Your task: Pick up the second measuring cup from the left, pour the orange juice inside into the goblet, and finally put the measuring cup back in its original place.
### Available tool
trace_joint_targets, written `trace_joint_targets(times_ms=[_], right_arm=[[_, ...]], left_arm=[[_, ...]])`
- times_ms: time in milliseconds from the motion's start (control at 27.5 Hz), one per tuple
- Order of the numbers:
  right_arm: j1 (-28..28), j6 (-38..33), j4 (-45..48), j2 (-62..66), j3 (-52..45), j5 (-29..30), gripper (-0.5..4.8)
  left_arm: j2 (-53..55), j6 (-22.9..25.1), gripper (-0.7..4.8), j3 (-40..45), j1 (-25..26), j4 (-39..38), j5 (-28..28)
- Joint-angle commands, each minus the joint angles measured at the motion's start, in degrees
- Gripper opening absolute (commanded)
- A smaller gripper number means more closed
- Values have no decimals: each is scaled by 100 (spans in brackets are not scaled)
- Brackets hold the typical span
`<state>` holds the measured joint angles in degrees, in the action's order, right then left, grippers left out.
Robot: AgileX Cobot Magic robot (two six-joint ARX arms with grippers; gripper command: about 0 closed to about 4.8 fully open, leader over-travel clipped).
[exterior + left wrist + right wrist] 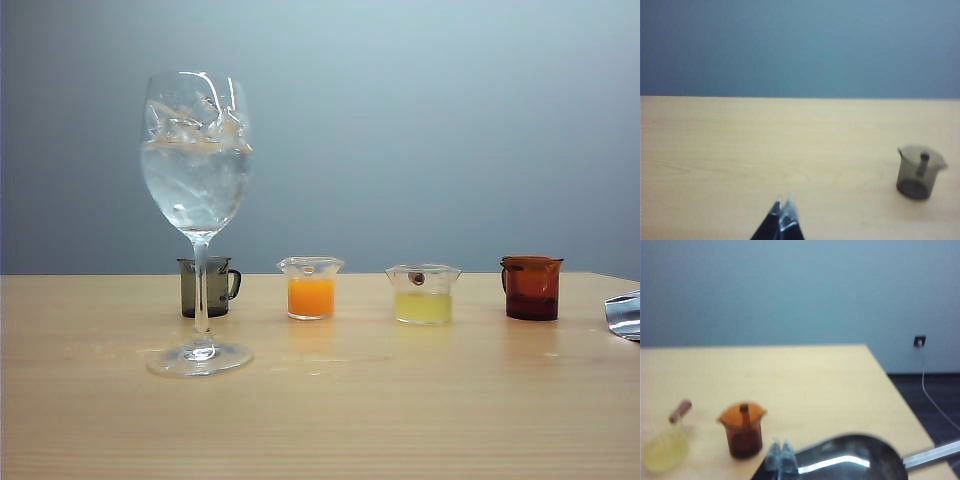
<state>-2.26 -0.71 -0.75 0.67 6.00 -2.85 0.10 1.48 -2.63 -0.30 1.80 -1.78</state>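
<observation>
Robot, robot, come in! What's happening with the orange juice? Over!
Left gripper shut, right gripper shut, both far back. Orange juice cup untouched beside goblet. Nothing blocking.

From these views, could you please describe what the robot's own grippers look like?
Little of them shows. The left gripper appears only in its wrist view: two slim black fingers tapering to pale, see-through tips pressed together. The right gripper shows similar pale, translucent tips on a dark base, blurred. No cables, markings or arm links are visible, and neither gripper can be made out in the exterior view.
</observation>
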Motion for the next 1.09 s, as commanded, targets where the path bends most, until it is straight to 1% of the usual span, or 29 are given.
trace_joint_targets(times_ms=[36,182,363,400,509,618,727,799,836,872,909,1090], right_arm=[[0,7,55,153,326,4,-5],[-33,7,46,553,800,4,-5],[-57,7,55,1456,1576,52,-5],[-127,9,61,1869,1902,164,-5],[-328,9,131,2468,2310,319,-5],[-717,9,341,3025,2623,317,-5],[-1191,15,730,3486,2715,197,-5],[-1508,57,920,3738,2712,114,-5],[-1808,146,1060,3976,2710,68,-5],[-1996,162,1117,4098,2710,-42,-5],[-2317,160,1252,4339,2710,-212,-5],[-3005,155,1567,4883,2710,-380,-5]], left_arm=[[28,-260,-6,-299,7,-315,-57],[205,-260,-6,-743,7,-640,-59],[831,-254,-6,-1473,7,-667,-35],[1139,-251,-6,-1755,7,-654,81],[1725,-234,-6,-2275,4,-643,479],[2304,-234,-6,-2828,0,-675,828],[2761,-234,-6,-3331,-2,-802,1034],[3032,-236,-6,-3689,-2,-1014,1231],[3252,-234,-6,-4017,-26,-1250,1403],[3351,-234,-6,-4177,-61,-1381,1488],[3491,-236,-6,-4422,-142,-1635,1615],[3748,-236,-6,-4861,-396,-2197,1912]])
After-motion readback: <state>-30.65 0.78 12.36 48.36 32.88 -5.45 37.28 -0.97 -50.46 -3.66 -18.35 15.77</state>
